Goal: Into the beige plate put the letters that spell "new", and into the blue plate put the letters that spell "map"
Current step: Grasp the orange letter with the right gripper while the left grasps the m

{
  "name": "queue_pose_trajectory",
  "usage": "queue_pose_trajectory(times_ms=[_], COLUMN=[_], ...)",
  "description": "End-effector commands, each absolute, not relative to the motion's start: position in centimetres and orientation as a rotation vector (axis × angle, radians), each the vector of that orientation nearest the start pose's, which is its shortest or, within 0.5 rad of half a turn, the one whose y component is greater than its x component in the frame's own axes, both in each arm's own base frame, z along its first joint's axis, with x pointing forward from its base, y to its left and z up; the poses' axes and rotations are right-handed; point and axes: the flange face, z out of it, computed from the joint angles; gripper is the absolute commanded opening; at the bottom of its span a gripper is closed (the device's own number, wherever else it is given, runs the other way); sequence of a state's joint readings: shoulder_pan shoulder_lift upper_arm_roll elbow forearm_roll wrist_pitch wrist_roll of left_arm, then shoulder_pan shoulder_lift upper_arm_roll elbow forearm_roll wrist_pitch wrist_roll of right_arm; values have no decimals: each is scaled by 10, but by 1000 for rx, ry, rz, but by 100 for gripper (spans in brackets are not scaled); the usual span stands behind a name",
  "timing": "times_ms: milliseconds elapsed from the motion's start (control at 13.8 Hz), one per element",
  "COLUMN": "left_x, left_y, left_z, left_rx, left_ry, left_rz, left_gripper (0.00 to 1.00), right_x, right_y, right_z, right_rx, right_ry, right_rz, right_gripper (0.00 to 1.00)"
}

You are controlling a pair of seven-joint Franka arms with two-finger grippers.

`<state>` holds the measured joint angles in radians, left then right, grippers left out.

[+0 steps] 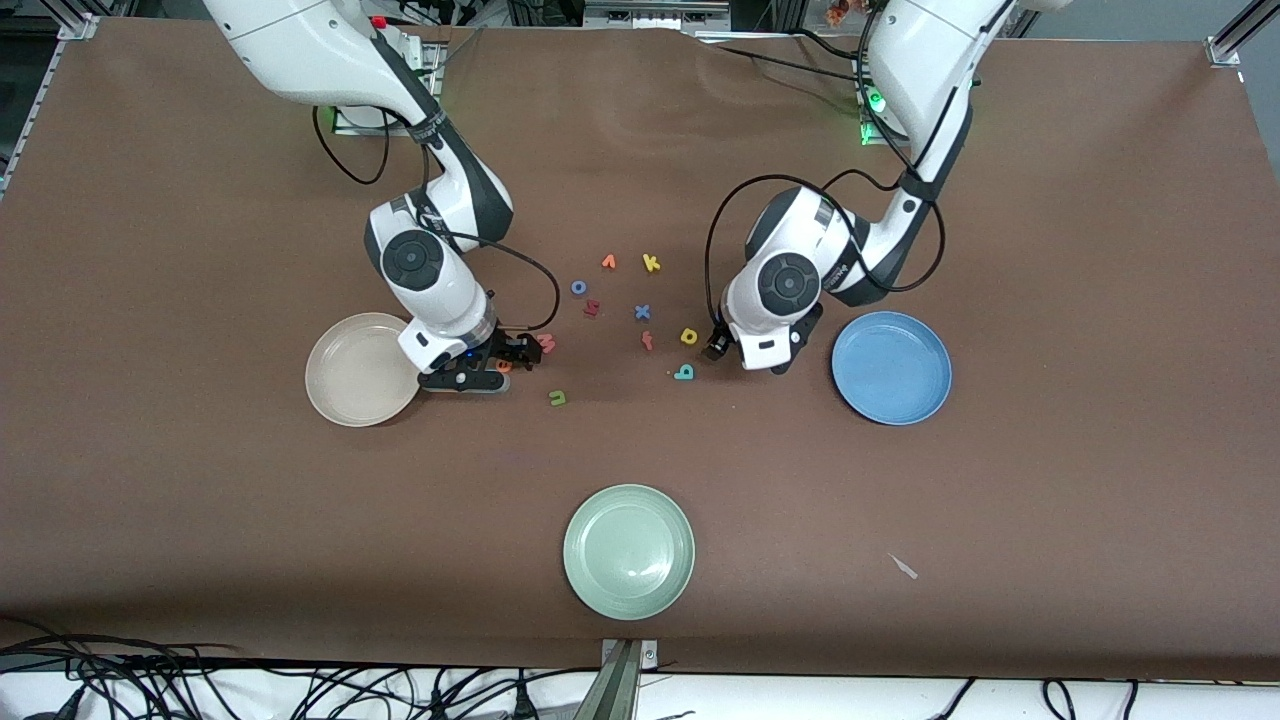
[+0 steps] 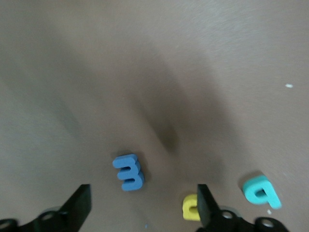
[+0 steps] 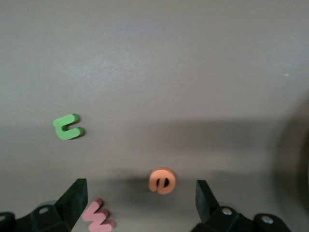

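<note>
Lying between open right fingers (image 3: 72,198): orange e (image 3: 162,180).

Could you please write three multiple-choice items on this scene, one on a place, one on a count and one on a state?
1. Which plate lies nearest the front camera?
A. green
B. beige
C. blue

2. How many plates hold a letter?
A. none
B. one
C. two

3. How does the right claw stand?
A. shut on the orange e
B. open, low over the orange e
C. open over the blue plate

Key:
1 A, the green plate lies lowest in the front view.
2 A, the beige plate, the blue plate and the green plate are all bare.
3 B, the right wrist view shows its fingers spread apart with the orange e lying on the table between them, untouched.
</note>
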<state>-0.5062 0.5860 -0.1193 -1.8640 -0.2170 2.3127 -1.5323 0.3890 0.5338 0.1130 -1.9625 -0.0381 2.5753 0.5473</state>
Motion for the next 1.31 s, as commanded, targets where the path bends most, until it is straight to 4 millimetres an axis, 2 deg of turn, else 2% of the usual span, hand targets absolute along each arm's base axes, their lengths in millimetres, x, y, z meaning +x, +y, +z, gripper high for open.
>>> queue_pose_trajectory(times_ms=[0, 145, 291, 436, 509, 654, 872, 1090, 1236], left_x=[477, 470, 469, 469, 469, 472, 475, 490, 514], left_y=[-363, -362, -363, -363, -363, -362, -362, -357, -342], left_z=[188, 183, 182, 180, 180, 182, 187, 218, 244], left_rx=[-2652, -2638, -2645, -2638, -2637, -2638, -2643, -2631, -2591], left_ry=[-1679, -1681, -1664, -1665, -1665, -1672, -1676, -1635, -1571], left_rz=[352, 353, 346, 349, 350, 349, 348, 365, 359], left_gripper=[71, 65, 46, 39, 28, 16, 16, 16, 16], right_x=[545, 543, 541, 537, 535, 532, 531, 531, 531], right_y=[302, 300, 297, 294, 293, 283, 283, 283, 284], right_z=[201, 195, 189, 184, 181, 172, 168, 168, 167], right_rx=[-3074, -3081, -3089, -3095, -3097, -3101, -3101, -3101, -3101], right_ry=[54, 57, 56, 56, 46, 49, 49, 49, 47], right_rz=[-98, -84, -70, -61, -72, -88, -86, -86, -83], right_gripper=[99, 98, 98, 98, 98, 97, 88, 77, 67])
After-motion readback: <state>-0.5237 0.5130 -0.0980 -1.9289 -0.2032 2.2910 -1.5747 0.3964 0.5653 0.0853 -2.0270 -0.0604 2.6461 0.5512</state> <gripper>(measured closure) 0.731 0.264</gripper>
